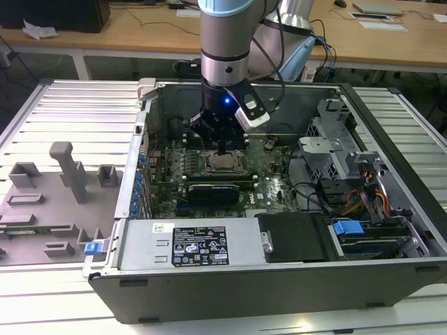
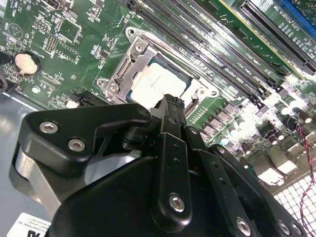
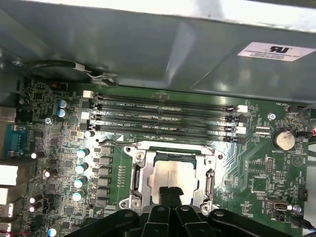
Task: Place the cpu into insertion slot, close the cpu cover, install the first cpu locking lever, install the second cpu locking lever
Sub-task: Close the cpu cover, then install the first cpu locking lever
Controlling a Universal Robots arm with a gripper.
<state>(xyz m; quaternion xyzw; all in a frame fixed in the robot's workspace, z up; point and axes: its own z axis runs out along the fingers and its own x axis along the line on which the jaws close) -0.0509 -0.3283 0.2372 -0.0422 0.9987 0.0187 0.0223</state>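
While I watch through the exterior view, the nearest thing is the grey metal computer case (image 1: pixel 279 293), lying open on a slatted aluminium table (image 1: pixel 70 105). A grey plastic fixture tray (image 1: pixel 49 199) sits on the table to its left. Just inside the case's near wall lies a silver labelled power-supply box (image 1: pixel 202 243), with a blue plastic latch (image 1: pixel 347 228) to its right.

Farther in, on the green motherboard (image 1: pixel 269 188), the small square silvery-topped cpu (image 1: pixel 225 165) (image 3: pixel 173 173) (image 2: pixel 158 84) sits in the black-rimmed insertion slot (image 3: pixel 170 154). The thin silver cpu cover (image 3: pixel 140 175) (image 2: pixel 129 64) lies flat around it. My black two-fingered gripper (image 1: pixel 222 152) (image 3: pixel 170 190) (image 2: pixel 170 101) hangs straight above, fingers pressed together, tips at the chip's edge. I cannot tell whether they touch it, because the gripper's own housing blocks that edge in both wrist views.

Four long black memory slots (image 3: pixel 168 116) run just beside the socket, and a round silver coin cell (image 3: pixel 284 139) (image 2: pixel 25 63) sits near them. Wooden desks (image 1: pixel 140 31) stand far behind.
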